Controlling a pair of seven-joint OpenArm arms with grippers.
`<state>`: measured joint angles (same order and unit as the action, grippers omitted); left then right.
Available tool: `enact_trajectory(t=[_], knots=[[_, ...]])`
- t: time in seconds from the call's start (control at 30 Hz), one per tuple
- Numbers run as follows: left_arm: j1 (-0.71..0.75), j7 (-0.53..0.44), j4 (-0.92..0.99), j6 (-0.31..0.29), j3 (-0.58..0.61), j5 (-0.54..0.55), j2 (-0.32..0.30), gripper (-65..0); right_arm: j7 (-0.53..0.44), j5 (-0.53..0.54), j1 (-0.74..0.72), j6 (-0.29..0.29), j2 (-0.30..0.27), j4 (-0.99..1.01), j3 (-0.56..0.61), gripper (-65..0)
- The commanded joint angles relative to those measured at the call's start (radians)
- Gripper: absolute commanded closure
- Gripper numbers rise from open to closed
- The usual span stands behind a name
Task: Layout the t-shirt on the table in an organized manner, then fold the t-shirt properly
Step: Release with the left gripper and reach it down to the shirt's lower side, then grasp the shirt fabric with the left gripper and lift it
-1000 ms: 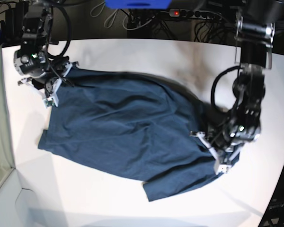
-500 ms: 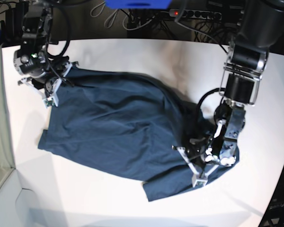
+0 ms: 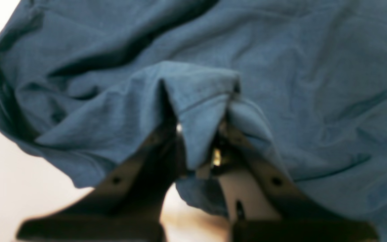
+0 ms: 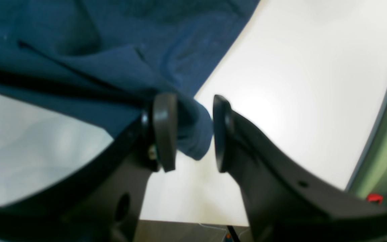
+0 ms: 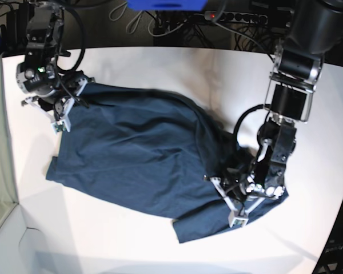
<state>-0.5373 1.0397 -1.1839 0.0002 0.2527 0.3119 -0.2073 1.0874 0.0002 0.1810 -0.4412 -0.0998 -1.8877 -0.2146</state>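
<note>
Across the table (image 5: 160,63), left jaws dragged the t-shirt (image 5: 137,154) inward.

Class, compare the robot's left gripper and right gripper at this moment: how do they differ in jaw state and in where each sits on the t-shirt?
The left gripper has its jaws pinched tight on a fold; the right gripper has its jaws parted around a thicker bunch of cloth. In the base view, the left sits on the t-shirt near its front right, the right at its far left corner. Both grip the t-shirt.

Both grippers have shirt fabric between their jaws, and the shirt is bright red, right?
Not red. The t-shirt is dark navy blue, plain in the base view. The rest holds: the left gripper is shut on a fold of it in the left wrist view, and the right gripper has a bunched edge between its jaws.
</note>
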Motion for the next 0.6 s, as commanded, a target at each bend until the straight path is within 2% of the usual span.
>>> enact_trajectory(t=[0.0,0.07,0.1,0.27,0.33,0.37,0.57], knots=[[-0.033,-0.016,-0.015,0.005,-0.005,0.000,-0.004,-1.8,-0.014,0.001,-0.010,0.002,-0.007,-0.017,-0.001,-19.2],[-0.033,-0.011,-0.015,0.005,-0.005,0.000,-0.005,-8.0,-0.016,0.001,-0.010,0.002,-0.007,-0.017,0.001,-19.2],[-0.033,-0.008,-0.015,0.005,-0.005,0.000,-0.004,-13.5,-0.016,0.001,-0.010,0.002,-0.007,-0.017,0.001,-19.2],[-0.033,-0.016,-0.018,0.005,-0.005,0.002,-0.004,-50.9,-0.017,0.001,-0.010,0.002,-0.007,-0.017,0.001,-19.2],[-0.031,-0.017,-0.023,-0.001,-0.005,0.007,-0.002,-61.9,-0.017,0.001,-0.010,0.002,-0.007,-0.017,0.001,-19.2],[-0.031,-0.011,-0.024,-0.001,-0.005,0.007,-0.002,-65.0,-0.017,0.001,-0.010,0.002,-0.007,-0.017,0.001,-19.2],[0.021,-0.016,-0.067,0.004,-0.006,0.008,-0.007,-65.0,-0.017,0.001,-0.011,0.002,-0.008,-0.017,0.001,-19.2]])
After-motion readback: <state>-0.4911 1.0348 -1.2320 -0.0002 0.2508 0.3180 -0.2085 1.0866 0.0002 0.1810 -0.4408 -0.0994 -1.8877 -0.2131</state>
